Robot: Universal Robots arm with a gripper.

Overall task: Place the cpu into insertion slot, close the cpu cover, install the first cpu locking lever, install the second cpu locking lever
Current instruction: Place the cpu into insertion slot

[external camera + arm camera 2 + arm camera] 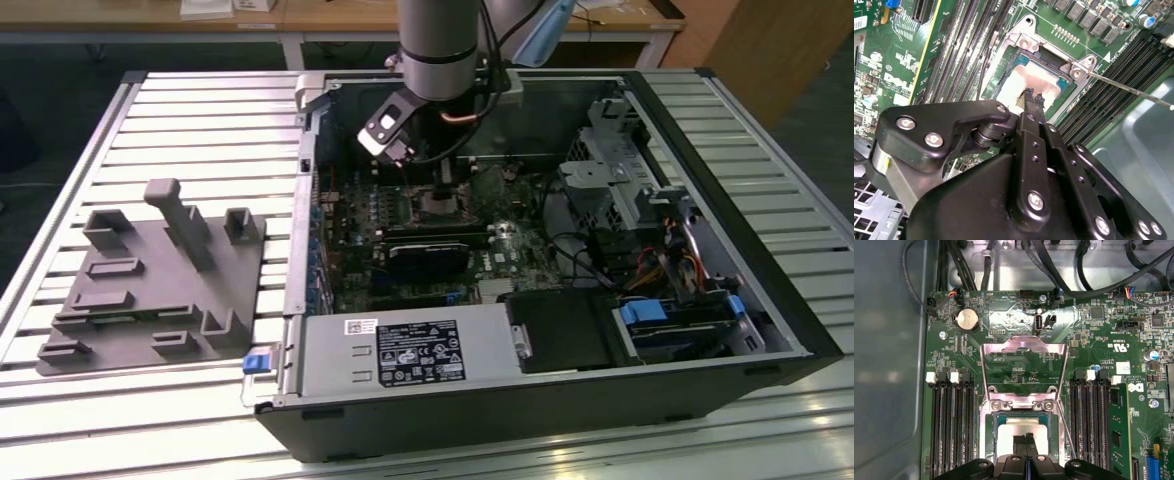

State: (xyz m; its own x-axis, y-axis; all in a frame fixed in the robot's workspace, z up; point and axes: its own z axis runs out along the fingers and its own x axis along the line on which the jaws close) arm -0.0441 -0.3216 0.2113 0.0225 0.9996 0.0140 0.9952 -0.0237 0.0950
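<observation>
E1: End effector (1032, 95) linkage is closest to the lens in the second wrist view. Tips are pinched narrow with nothing between them, right over the cpu (1029, 77).

E2: Where's the cpu sitting?

E1: In the slot (988, 436), silver top up. Cover (1024, 346) is hinged open on the far side of it. One lever (1134, 91) is swung out, unlatched.

E2: So the step in hand is seating?

E1: My read, yes. To do it well, keep the contact straight down and light, with no sideways drag across the pins. The cpu edges should sit level with the rim all round.

E2: Blind spots?

E1: Can't tell whether the tips touch the cpu or hover just above it. The near edge of the cpu and slot is behind the linkage in both wrist views. I can't make out the second lever. In the exterior view the gripper tips cover only the far part of the slot inside the case (534, 410).
</observation>
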